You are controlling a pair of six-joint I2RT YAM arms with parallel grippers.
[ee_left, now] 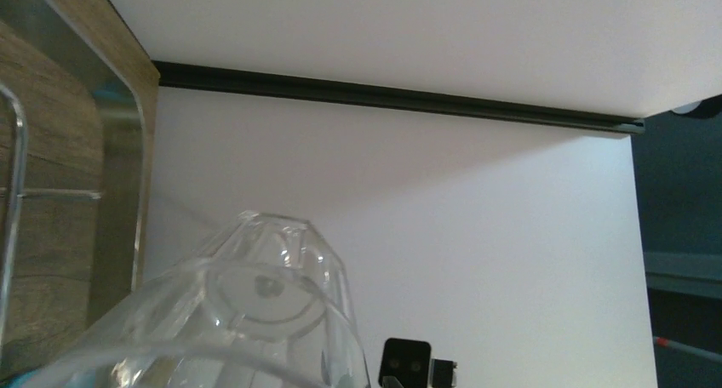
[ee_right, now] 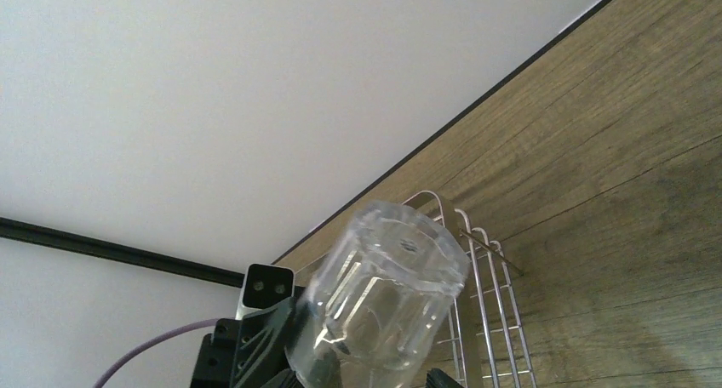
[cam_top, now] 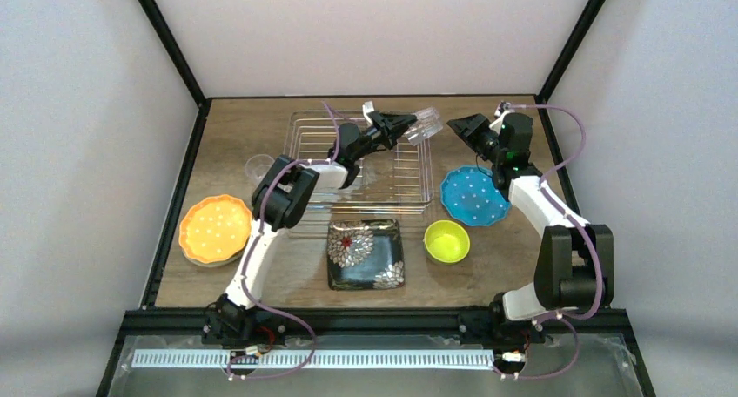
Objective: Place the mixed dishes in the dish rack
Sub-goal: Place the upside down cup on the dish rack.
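Observation:
My left gripper (cam_top: pixel 407 128) is shut on a clear glass cup (cam_top: pixel 426 124) and holds it tilted in the air over the far right corner of the silver wire dish rack (cam_top: pixel 396 184). The cup fills the lower left of the left wrist view (ee_left: pixel 247 320). It also shows in the right wrist view (ee_right: pixel 387 286), in black fingers above the rack's rim (ee_right: pixel 489 320). My right gripper (cam_top: pixel 463 129) is open and empty just right of the cup, facing it. A blue dotted plate (cam_top: pixel 474 197), a yellow-green bowl (cam_top: pixel 446 240), a black floral plate (cam_top: pixel 365 253) and an orange dotted plate (cam_top: pixel 215 229) lie on the table.
A second clear cup (cam_top: pixel 258 164) stands on the table left of the rack. The orange plate seems to rest on a paler plate. A black frame (cam_top: pixel 174 205) edges the wooden table, with white walls behind and at both sides.

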